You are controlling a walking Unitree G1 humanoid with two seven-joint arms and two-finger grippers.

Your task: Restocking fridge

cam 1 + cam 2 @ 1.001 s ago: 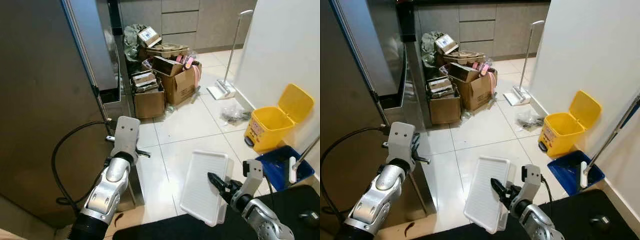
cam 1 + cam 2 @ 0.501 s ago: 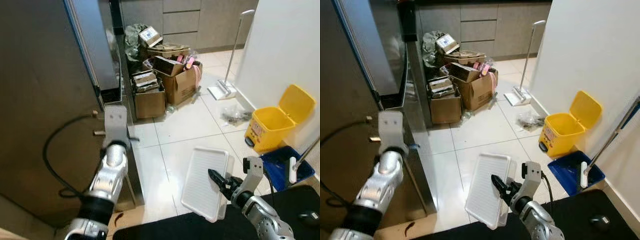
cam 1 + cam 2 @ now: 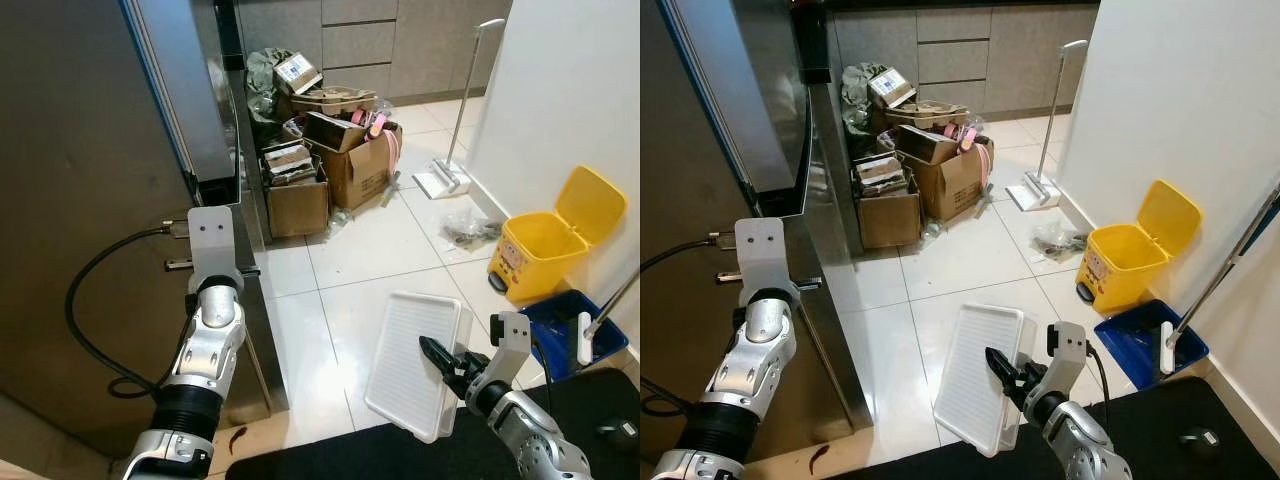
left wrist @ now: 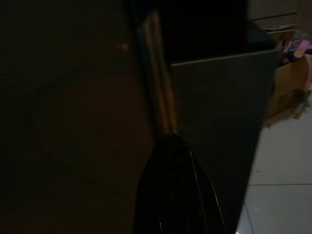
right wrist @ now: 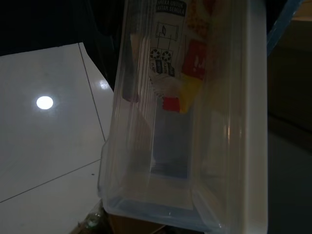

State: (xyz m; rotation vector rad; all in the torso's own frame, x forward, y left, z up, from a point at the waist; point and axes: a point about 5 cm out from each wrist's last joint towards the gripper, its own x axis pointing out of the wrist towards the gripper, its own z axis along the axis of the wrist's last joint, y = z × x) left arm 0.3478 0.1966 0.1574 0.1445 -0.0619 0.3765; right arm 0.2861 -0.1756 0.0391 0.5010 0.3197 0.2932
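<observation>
1. The fridge (image 3: 90,200) stood on the left of the scene, its dark steel door apparently shut; no open compartment was to be seen, so the restocking proper was judged not yet begun.

2. The left tool (image 3: 212,268) was raised against the near edge of the fridge door, by the vertical handle (image 3: 165,100). In the dark left wrist view the black fingers (image 4: 178,195) appeared pressed close together and pointed at the seam beside the handle; whether anything was gripped could not be told.

3. The right tool (image 3: 443,366) was held low at the near right, closed on the rim of a clear plastic container (image 3: 415,365) with a white ribbed lid. The container was tilted on edge above the floor tiles (image 3: 370,250).

4. Through the container wall (image 5: 185,97) in the right wrist view, printed red and yellow packaging was made out inside.

5. What remained, by judgement: the door was to be opened, the container carried to a shelf and set down, and the door closed again.

6. Cardboard boxes (image 3: 340,160) lay farther along the floor, and a yellow bin (image 3: 555,240) stood at the right wall.
</observation>
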